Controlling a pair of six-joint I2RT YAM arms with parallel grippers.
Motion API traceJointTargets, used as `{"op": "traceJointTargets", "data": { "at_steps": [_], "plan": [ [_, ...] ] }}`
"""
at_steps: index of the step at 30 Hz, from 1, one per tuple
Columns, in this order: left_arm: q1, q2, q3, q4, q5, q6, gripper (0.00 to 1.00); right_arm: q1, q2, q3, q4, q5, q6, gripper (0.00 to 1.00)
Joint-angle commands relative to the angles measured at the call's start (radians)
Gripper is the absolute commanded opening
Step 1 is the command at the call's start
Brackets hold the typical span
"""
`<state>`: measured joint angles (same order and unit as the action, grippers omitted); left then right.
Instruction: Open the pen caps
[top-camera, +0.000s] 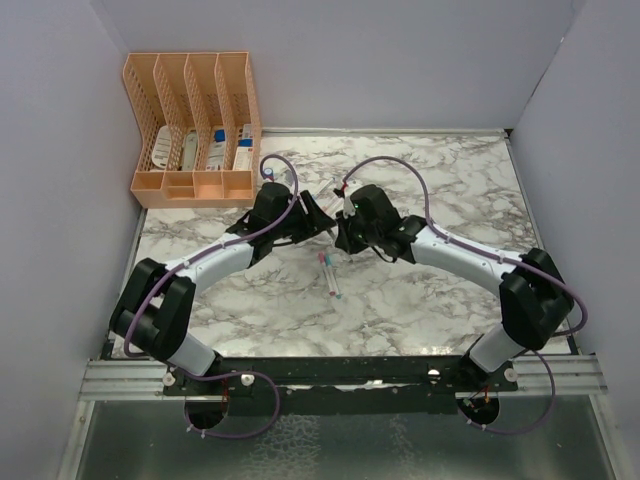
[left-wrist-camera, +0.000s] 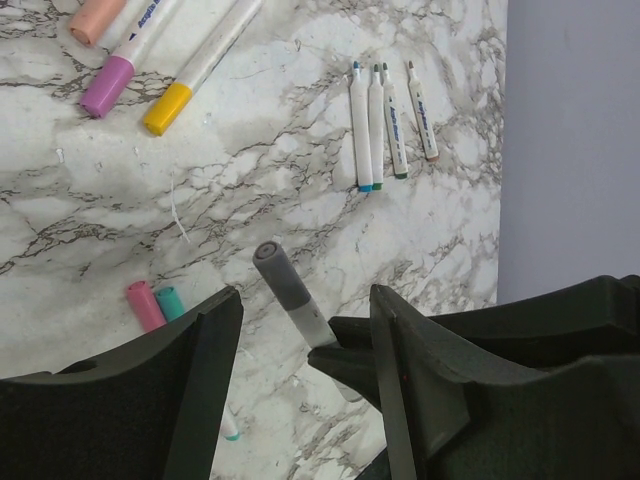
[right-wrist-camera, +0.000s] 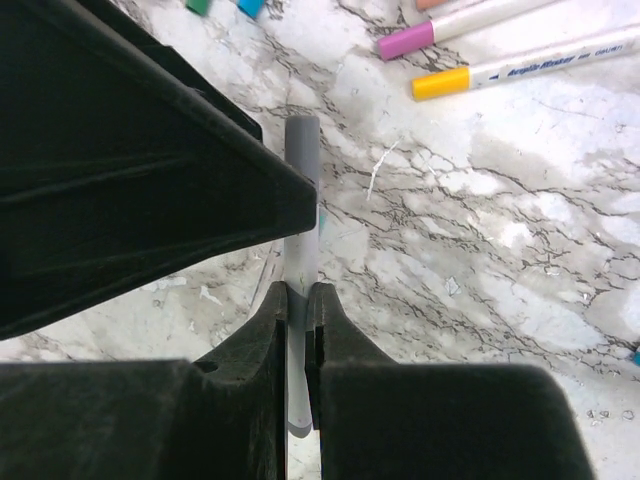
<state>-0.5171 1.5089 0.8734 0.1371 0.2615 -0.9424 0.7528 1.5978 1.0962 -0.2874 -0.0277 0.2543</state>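
My right gripper (right-wrist-camera: 297, 298) is shut on the white barrel of a pen and holds it above the marble table. The pen's grey cap (right-wrist-camera: 301, 145) sticks out past the fingertips. My left gripper (left-wrist-camera: 305, 335) is open, with one finger on each side of the same grey cap (left-wrist-camera: 279, 279), apart from it. In the top view both grippers meet at mid-table, left (top-camera: 322, 216) and right (top-camera: 347, 226). Capped pens lie nearby, with a pink cap (left-wrist-camera: 106, 87), a yellow cap (left-wrist-camera: 166, 108) and a peach cap (left-wrist-camera: 95, 17).
Several uncapped white pens (left-wrist-camera: 377, 125) lie side by side near the right table edge. Two pens with pink (left-wrist-camera: 145, 305) and teal (left-wrist-camera: 170, 301) ends lie under the left finger; they also show in the top view (top-camera: 329, 275). An orange organiser (top-camera: 190, 130) stands back left.
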Motion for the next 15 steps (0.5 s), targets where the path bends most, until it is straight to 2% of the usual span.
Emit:
{"op": "traceJointTargets", "data": {
  "at_steps": [1,6,15],
  "plan": [
    [0.000,0.013,0.005,0.018,-0.005,0.004,0.57,0.005,-0.064,0.008,0.050,-0.026,-0.001,0.01],
    [0.000,0.030,0.009,0.040,0.001,-0.009,0.57,0.005,-0.084,-0.007,0.091,-0.099,-0.022,0.01],
    [0.000,0.038,0.022,0.052,-0.008,-0.023,0.55,0.005,-0.080,-0.010,0.090,-0.138,-0.030,0.01]
  ]
}}
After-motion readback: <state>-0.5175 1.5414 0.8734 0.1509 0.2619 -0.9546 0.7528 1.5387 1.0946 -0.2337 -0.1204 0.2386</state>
